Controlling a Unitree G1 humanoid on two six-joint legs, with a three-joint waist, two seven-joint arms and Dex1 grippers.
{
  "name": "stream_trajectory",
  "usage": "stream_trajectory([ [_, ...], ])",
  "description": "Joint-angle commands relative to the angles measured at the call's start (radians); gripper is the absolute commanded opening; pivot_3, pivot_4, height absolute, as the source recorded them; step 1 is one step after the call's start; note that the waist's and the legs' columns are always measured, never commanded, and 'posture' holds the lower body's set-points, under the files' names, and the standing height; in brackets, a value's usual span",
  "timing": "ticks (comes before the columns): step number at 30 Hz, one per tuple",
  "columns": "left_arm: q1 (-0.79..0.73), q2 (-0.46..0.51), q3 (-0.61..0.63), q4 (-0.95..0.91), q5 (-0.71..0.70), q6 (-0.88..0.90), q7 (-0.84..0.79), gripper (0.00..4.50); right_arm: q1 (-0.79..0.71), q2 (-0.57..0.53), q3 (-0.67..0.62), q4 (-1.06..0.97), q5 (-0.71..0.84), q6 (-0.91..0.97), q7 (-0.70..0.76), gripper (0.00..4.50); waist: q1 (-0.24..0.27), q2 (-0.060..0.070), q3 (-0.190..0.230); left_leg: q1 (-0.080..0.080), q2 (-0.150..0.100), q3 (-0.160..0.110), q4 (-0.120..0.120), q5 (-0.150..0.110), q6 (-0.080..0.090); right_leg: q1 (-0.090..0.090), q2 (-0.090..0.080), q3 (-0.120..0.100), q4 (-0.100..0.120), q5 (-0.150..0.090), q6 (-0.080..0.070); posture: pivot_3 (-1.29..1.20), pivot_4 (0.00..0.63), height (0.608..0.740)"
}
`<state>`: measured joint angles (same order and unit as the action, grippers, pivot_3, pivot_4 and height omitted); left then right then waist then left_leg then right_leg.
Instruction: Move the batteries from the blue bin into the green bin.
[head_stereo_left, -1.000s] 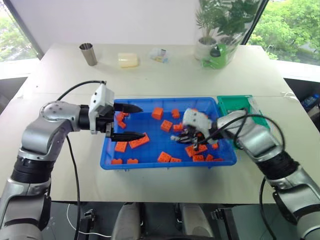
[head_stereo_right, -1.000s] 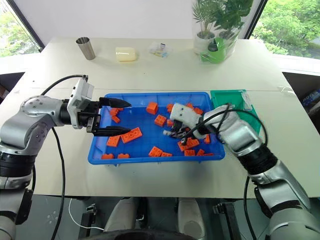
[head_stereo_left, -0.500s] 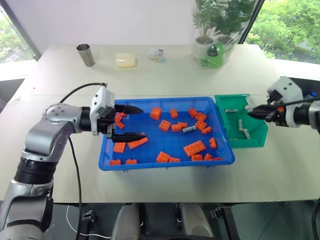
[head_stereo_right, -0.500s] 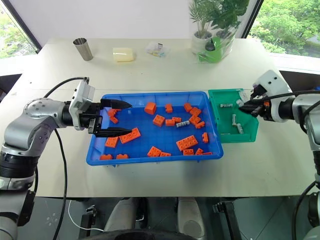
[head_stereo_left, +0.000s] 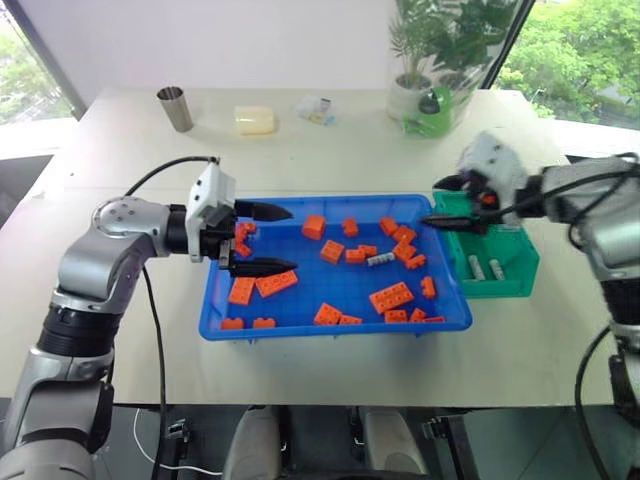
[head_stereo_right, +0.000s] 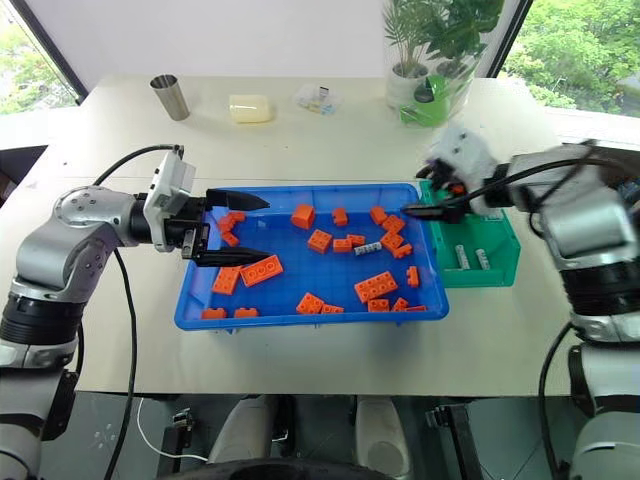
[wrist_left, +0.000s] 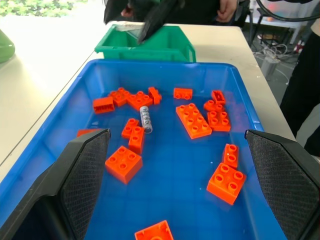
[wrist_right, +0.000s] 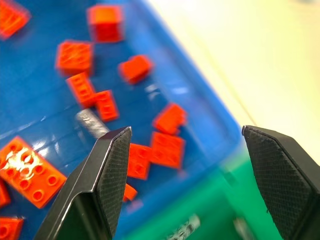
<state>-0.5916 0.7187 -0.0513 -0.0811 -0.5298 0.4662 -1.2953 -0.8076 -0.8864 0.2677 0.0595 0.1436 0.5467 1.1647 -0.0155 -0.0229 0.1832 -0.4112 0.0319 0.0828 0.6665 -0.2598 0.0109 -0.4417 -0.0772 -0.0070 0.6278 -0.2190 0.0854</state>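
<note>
The blue bin (head_stereo_left: 215, 310) sits mid-table and holds many orange bricks and one silvery battery (head_stereo_left: 378, 260), also seen in the wrist views (wrist_left: 145, 119) (wrist_right: 92, 123). The green bin (head_stereo_left: 520, 262) touches its right side, with three batteries (head_stereo_left: 478, 268) lying inside. My right gripper (head_stereo_left: 438, 204) hovers open and empty above the seam between the two bins, pointing toward the blue bin. My left gripper (head_stereo_left: 258, 240) is open and empty over the blue bin's left end, above bricks.
At the table's far side stand a steel cup (head_stereo_left: 177, 107), a pale yellow block (head_stereo_left: 256, 120), a small clear packet (head_stereo_left: 318, 110), and a potted plant with a green bottle (head_stereo_left: 432, 110). A person (wrist_left: 306, 100) stands beyond the table's right end.
The right gripper left the bricks in the blue bin, swung out over the green bin, then came back to the seam between the bins. It went from shut to open. The left gripper stayed put.
</note>
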Motion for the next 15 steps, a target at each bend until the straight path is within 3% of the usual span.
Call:
stream_trajectory([
  [1, -0.006, 0.011, 0.018, -0.026, -0.002, -0.005, 0.004, 4.50, -0.045, 0.034, 0.109, 0.080, -0.088, -0.140, 0.094, 3.63, 0.002, 0.000, 0.000, 0.000, 0.000, 0.000, 0.000, 0.000, 0.000, 0.000, 0.000, 0.000, 0.000, 0.000, 0.000, 0.00, 0.150, 0.736],
  [5, 0.000, 0.019, 0.031, -0.042, -0.007, 0.005, 0.021, 4.50, -0.096, 0.100, 0.192, 0.250, -0.171, -0.233, 0.138, 3.63, 0.003, 0.000, 0.000, -0.001, 0.000, 0.002, 0.001, 0.000, 0.000, 0.000, 0.000, 0.000, 0.000, 0.001, 0.002, 0.00, 0.150, 0.736],
  [12, 0.041, 0.042, 0.057, -0.085, -0.024, 0.020, 0.044, 4.50, -0.135, 0.189, 0.206, 0.430, -0.233, -0.284, 0.168, 3.63, -0.001, 0.000, 0.000, -0.001, 0.000, 0.002, 0.001, 0.000, 0.000, 0.000, 0.000, -0.001, 0.001, 0.001, 0.002, 0.00, 0.150, 0.736],
  [15, 0.046, 0.045, 0.064, -0.090, -0.026, 0.024, 0.045, 4.50, -0.116, 0.192, 0.204, 0.414, -0.237, -0.279, 0.197, 2.36, 0.004, 0.000, 0.000, -0.001, 0.000, 0.002, 0.001, 0.000, 0.000, 0.000, 0.000, -0.001, 0.001, 0.001, 0.002, 0.00, 0.150, 0.736],
])
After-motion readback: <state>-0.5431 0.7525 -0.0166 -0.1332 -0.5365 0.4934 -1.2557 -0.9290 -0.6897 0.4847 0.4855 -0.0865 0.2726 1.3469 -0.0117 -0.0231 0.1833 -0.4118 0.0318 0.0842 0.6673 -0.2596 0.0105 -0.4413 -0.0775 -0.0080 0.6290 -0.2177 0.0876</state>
